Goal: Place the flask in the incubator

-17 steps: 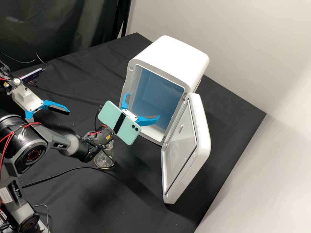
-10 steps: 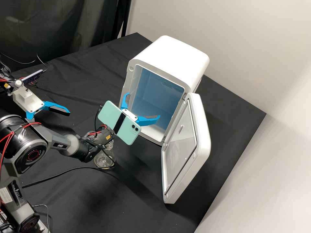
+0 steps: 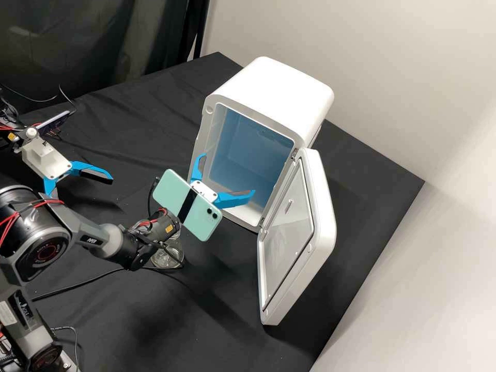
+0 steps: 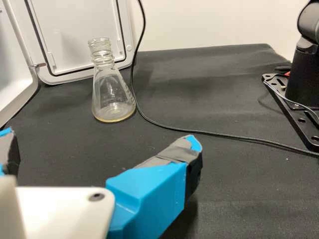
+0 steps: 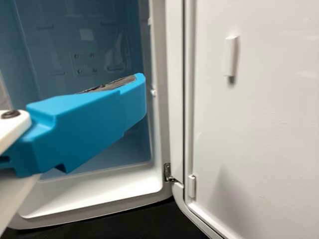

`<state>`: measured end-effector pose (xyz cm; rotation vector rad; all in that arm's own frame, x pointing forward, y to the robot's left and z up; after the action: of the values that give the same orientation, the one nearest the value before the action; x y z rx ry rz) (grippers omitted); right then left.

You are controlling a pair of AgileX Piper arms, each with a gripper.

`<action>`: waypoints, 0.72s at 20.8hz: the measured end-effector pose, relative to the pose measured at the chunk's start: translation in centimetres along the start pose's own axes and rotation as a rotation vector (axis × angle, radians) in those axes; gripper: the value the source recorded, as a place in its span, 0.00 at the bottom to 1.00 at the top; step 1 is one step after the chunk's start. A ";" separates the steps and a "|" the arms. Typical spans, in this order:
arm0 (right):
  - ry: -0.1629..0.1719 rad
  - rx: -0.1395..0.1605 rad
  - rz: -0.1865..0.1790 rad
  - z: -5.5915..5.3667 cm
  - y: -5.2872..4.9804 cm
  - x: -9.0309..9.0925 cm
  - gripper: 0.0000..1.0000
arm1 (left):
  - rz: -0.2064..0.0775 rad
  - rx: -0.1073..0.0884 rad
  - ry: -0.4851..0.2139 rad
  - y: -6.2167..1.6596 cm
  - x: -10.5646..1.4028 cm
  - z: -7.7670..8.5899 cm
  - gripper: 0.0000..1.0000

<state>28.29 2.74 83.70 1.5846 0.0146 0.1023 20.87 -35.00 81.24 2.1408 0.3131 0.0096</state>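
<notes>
Fingers of the right gripper [image 3: 226,176] are spread wide and hold nothing, at the lower front edge of the white box-shaped incubator with a pale blue interior [image 3: 279,93]. The left gripper [image 3: 77,180] is likewise parted and empty, well apart from the incubator over the black cloth-covered bench [image 3: 155,320]. The incubator's white hinged door [image 3: 297,232] stands swung fully open. A mint-green phone [image 3: 188,204] sits on the right arm's wrist. The clear glass conical flask [image 4: 110,82] stands upright and uncapped on the bench outside the incubator, near the door, with a thin black cable [image 4: 199,132] just beside its base.
</notes>
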 end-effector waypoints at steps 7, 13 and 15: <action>0.025 -0.015 0.025 1.1 0.7 -2.6 1.00 | 0.008 0.002 0.002 0.18 0.1 -0.1 1.00; 0.029 -0.014 0.024 1.7 1.6 -5.0 1.00 | 0.010 0.002 0.004 0.22 0.2 -0.2 1.00; 0.033 -0.017 0.047 1.8 2.3 -5.6 1.00 | 0.010 0.002 0.004 0.22 0.2 -0.2 1.00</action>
<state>22.70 0.46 85.67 1.5668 0.0026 0.1651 21.06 -34.94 81.49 2.1448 0.3051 0.0196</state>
